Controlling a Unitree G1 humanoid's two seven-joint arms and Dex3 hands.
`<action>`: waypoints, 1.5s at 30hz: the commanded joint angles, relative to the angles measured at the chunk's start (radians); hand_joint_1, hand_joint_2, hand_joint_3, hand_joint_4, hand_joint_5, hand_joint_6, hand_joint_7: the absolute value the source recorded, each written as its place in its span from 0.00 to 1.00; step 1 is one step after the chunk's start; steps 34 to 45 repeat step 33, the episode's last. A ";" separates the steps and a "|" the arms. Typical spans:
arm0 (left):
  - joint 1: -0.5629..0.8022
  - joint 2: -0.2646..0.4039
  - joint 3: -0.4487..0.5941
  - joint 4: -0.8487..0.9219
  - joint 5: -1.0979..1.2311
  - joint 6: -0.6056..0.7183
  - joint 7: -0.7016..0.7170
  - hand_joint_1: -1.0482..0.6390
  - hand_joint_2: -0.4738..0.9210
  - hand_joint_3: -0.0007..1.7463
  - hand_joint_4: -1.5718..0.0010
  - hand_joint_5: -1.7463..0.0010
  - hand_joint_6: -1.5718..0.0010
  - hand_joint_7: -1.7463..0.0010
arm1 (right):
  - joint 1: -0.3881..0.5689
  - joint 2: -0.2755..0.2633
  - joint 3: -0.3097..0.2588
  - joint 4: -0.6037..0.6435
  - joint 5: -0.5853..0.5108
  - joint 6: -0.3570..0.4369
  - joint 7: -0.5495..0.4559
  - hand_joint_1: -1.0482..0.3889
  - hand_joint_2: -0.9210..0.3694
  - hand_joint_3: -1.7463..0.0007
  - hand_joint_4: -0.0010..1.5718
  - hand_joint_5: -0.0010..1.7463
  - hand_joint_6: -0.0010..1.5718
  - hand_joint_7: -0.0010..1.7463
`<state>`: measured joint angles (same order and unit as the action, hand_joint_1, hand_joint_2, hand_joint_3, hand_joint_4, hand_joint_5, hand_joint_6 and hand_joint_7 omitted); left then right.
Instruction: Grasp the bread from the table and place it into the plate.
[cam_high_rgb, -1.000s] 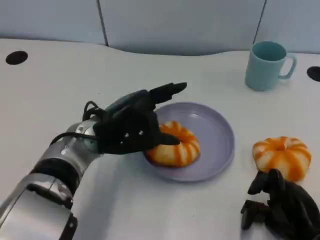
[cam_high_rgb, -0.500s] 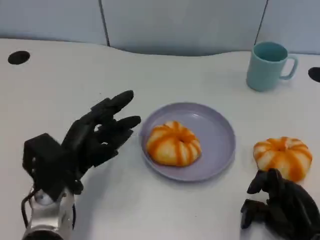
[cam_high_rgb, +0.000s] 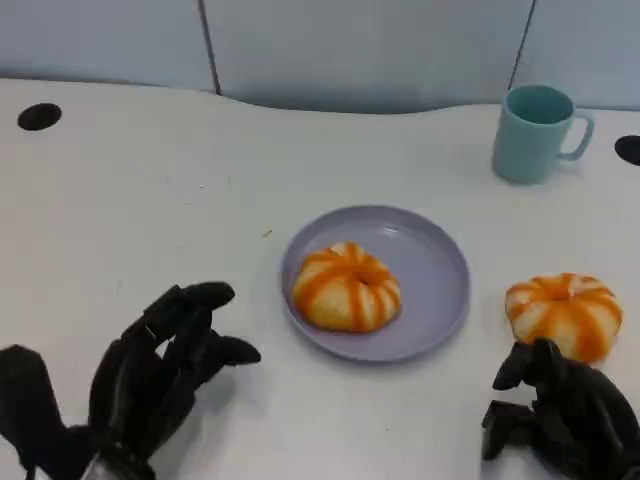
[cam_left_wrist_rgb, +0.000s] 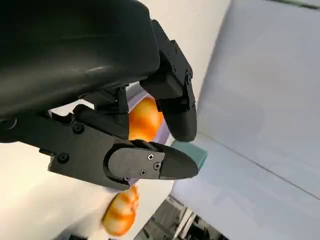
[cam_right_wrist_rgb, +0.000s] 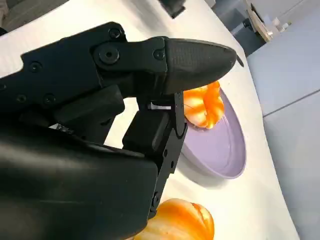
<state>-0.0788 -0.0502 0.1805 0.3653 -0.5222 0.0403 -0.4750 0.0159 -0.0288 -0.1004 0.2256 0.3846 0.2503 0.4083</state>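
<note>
One bread (cam_high_rgb: 346, 287) already sits in the plate (cam_high_rgb: 440, 270), a little to the left of its middle. A second bread (cam_high_rgb: 564, 314) lies on the desk (cam_high_rgb: 150, 200) to the right of the plate, apart from its rim. That one is round, with no long axis to speak of, so approach angle matters little.

The right hand (cam_high_rgb: 558, 415) is by far the nearer: it rests just in front of the loose bread, its fingers (cam_high_rgb: 520, 365) close beside the bread's near edge. I can't tell whether they touch it. They look loosely curled and hold nothing.

The left hand (cam_high_rgb: 150, 375) lies at the near left of the desk, well away from both breads, fingers (cam_high_rgb: 195, 298) closing and empty, pointing toward the plate.

I'd judge the right hand should take the loose bread and carry it left into the plate.
</note>
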 joint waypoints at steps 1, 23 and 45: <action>0.064 -0.003 -0.004 -0.102 0.007 0.067 0.055 0.26 1.00 0.22 0.58 0.00 0.70 0.06 | 0.019 -0.016 -0.003 0.001 -0.008 0.008 0.000 0.40 0.00 0.73 0.82 0.68 0.74 0.62; 0.023 -0.040 -0.006 -0.013 0.087 -0.002 0.113 0.31 1.00 0.19 0.53 0.00 0.69 0.00 | -0.033 -0.044 -0.046 0.105 -0.006 -0.028 0.032 0.41 0.00 0.71 0.83 0.68 0.72 0.66; -0.015 -0.036 0.006 0.058 0.099 -0.080 0.095 0.29 1.00 0.18 0.50 0.00 0.65 0.00 | -0.049 -0.043 -0.057 0.105 0.007 0.012 0.026 0.42 0.00 0.71 0.86 0.66 0.76 0.63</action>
